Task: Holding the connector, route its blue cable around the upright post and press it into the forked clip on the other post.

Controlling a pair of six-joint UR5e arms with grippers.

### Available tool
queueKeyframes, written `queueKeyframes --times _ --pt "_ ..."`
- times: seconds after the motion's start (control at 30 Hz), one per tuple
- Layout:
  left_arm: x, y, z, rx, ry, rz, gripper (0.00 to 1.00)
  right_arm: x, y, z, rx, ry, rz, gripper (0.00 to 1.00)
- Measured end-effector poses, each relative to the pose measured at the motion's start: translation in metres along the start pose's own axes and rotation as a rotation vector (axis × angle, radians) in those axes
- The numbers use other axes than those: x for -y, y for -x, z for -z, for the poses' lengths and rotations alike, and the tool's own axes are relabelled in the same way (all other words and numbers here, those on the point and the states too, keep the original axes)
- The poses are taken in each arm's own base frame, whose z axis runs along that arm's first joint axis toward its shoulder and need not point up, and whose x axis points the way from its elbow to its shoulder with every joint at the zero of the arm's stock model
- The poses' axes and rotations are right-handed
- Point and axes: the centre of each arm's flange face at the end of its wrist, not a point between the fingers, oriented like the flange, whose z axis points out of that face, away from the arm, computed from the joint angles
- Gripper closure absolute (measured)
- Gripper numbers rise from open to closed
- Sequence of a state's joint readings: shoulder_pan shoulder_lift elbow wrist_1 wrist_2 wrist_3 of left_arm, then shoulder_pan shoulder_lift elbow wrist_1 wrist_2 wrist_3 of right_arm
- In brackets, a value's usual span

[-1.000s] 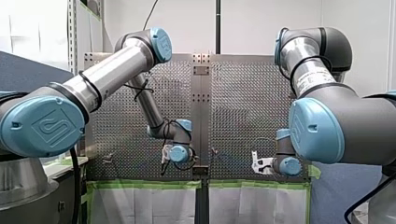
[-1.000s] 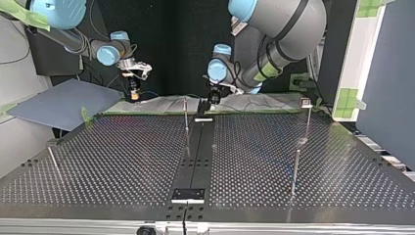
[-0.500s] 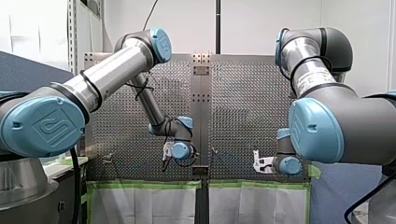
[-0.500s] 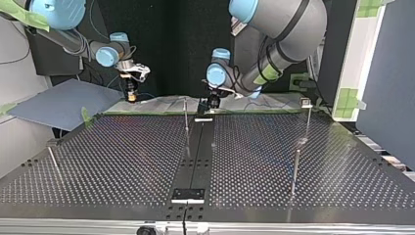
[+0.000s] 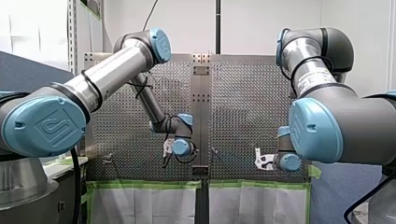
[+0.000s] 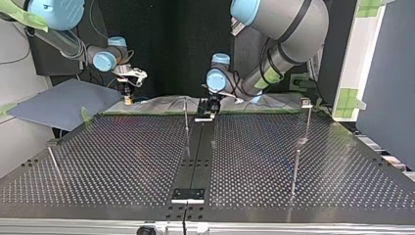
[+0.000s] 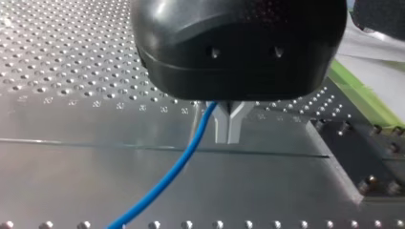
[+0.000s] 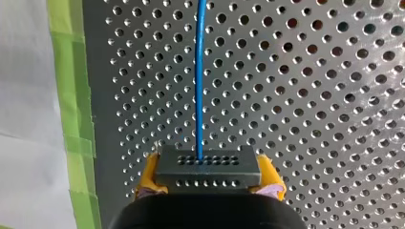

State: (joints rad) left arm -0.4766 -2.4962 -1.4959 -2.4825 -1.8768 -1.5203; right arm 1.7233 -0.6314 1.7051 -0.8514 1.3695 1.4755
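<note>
Perforated table: right gripper clamped connector; left gripper pinched cable beside post. Routing seemingly unstarted; next, loop cable round post.

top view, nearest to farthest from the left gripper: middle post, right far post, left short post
1. middle post, just beside my left gripper
2. right far post, along the same far edge
3. left short post, at the view's left, toward the camera

Shiny metal table, matt connector
</note>
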Motion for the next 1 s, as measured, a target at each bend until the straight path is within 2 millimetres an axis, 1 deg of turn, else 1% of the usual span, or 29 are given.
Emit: queueKeyframes --times 0.33,0.77,1.0 --pt "-0.002 0.010 -0.011 0.007 -0.024 0.015 1.00 -0.009 -0.010 -0.012 -0.012 0.012 0.002 1.00" --pt "-0.003 0.017 -0.018 0.003 -0.052 0.040 1.00 -0.030 -0.032 -0.035 -0.039 0.046 -0.008 1.00" --pt "-0.004 0.020 -0.020 -0.003 -0.053 0.040 1.00 -0.043 -0.039 -0.042 -0.051 0.087 -0.019 1.00"
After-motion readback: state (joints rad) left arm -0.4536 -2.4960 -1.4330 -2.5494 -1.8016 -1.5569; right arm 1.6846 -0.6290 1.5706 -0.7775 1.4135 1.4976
